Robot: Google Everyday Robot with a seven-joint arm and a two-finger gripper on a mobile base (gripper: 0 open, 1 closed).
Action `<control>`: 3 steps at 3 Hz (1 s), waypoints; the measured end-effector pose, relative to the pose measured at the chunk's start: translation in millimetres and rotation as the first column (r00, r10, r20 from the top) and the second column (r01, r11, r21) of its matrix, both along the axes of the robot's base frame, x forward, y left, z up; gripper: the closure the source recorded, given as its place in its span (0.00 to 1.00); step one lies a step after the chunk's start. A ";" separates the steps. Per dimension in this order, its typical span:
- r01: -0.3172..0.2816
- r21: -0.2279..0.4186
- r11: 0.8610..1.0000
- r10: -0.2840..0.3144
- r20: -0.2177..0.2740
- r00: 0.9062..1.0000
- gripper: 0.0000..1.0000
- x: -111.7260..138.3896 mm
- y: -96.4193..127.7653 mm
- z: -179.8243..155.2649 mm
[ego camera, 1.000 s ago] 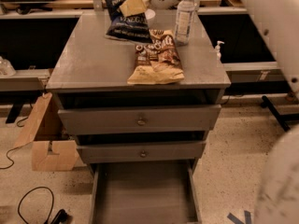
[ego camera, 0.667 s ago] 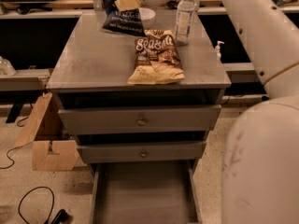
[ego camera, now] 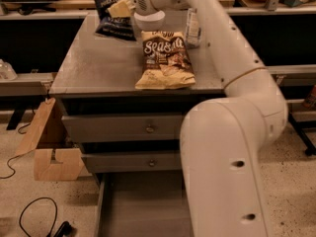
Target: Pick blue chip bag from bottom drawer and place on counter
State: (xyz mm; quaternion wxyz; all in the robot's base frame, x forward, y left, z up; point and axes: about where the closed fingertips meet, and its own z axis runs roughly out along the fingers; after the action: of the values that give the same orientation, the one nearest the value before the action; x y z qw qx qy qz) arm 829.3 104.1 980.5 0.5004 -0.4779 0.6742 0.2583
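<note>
My gripper (ego camera: pixel 119 9) is at the far-left corner of the counter (ego camera: pixel 98 65), fingers (ego camera: pixel 123 7) pinching the blue chip bag (ego camera: pixel 112 26).

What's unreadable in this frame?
Camera view:
tool, at the counter's far edge by the blue chip bag: grip hidden by the wrist.
bottom drawer: right side behind the arm, front cut by the lower edge.
clear container: partly behind the arm.

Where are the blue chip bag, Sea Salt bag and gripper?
blue chip bag (ego camera: pixel 112 27), camera view, lower part.
Sea Salt bag (ego camera: pixel 164 58), camera view, front middle.
gripper (ego camera: pixel 121 8), camera view, tip by blue chip bag.
</note>
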 end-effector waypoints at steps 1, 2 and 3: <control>0.010 0.007 1.000 -0.010 0.012 1.000 0.87 27.3 27.5 -24.8; 0.007 0.007 1.000 -0.007 0.008 1.000 0.63 29.1 31.0 -29.0; 0.000 0.006 1.000 0.000 0.002 1.000 0.32 28.7 36.5 -32.8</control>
State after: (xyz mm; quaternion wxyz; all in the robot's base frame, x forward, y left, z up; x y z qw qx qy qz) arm 858.0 140.7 947.7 0.5026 -0.4768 0.6727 0.2598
